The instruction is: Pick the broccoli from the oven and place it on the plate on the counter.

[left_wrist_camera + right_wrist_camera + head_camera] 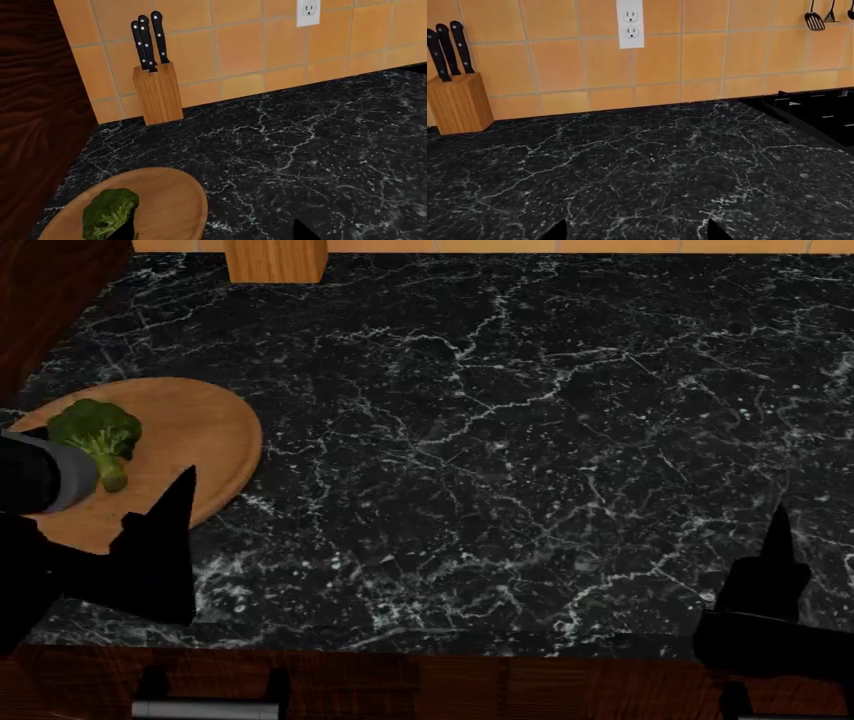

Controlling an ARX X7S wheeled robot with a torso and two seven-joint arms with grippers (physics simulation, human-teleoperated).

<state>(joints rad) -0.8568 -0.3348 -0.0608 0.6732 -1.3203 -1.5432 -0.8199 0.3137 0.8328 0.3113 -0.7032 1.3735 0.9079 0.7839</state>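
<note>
While poised low over the black marble counter point(534, 440), kept both claws spread wide, clasping nothing. Found the broccoli point(98, 435) lying on the wooden plate point(214, 430) at the counter's left end, just beside the left gripper point(213, 232). Saw the right gripper point(630, 231) well apart, a knife block point(158, 92) standing against the tiled wall.
</note>
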